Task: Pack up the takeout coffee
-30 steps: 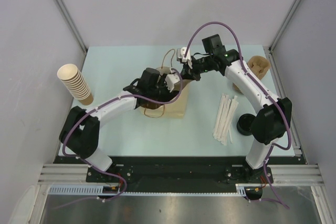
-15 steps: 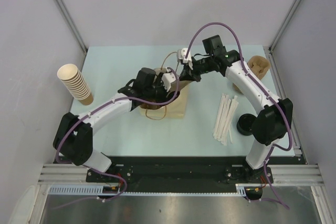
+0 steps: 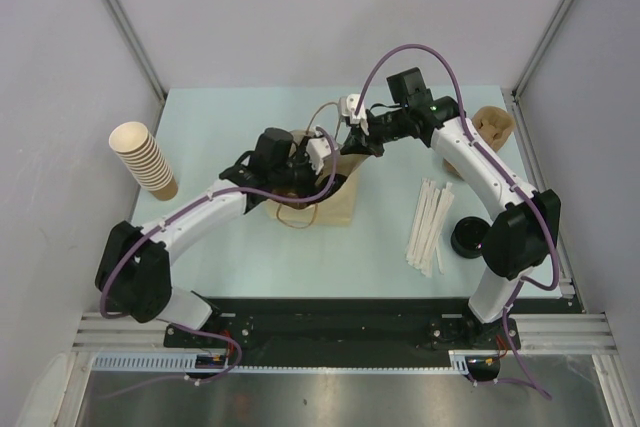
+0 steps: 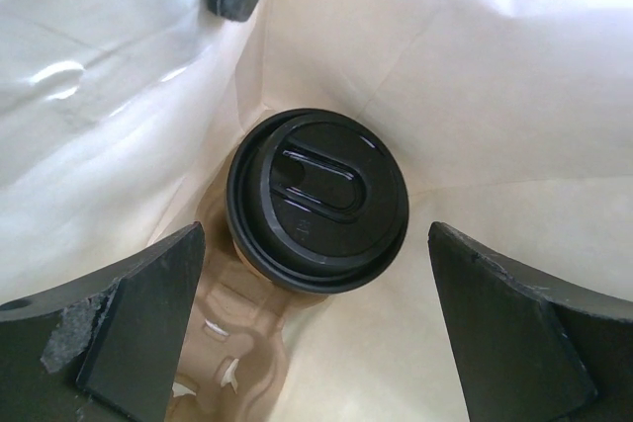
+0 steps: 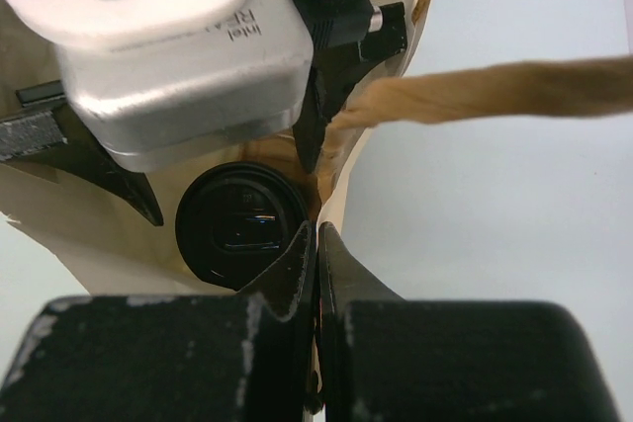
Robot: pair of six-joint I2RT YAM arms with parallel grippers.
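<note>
**Coffee down in the paper bag, your left fingers wide above it**

You had the takeout coffee (image 4: 316,210), black lid (image 4: 297,170) on, sitting upright in the carrier tray (image 4: 232,343) at the bottom of the paper bag (image 4: 495,86). Your left fingers (image 4: 138,323) were spread fully inside the bag's mouth, one on either side of the coffee, holding nothing. Your right fingers (image 5: 282,284) were pressed together on the bag's rim, seemingly pinching it to keep the mouth open. I'd judge the coffee light but crushable and its lid glossy and slick, so any hold belonged on the paper wall below the lid, gently. The bag's walls looked thin and floppy and stood close round the coffee. The only room was straight up through the mouth, and the twisted handle (image 5: 495,91) looping just outside the rim could snag.
</note>
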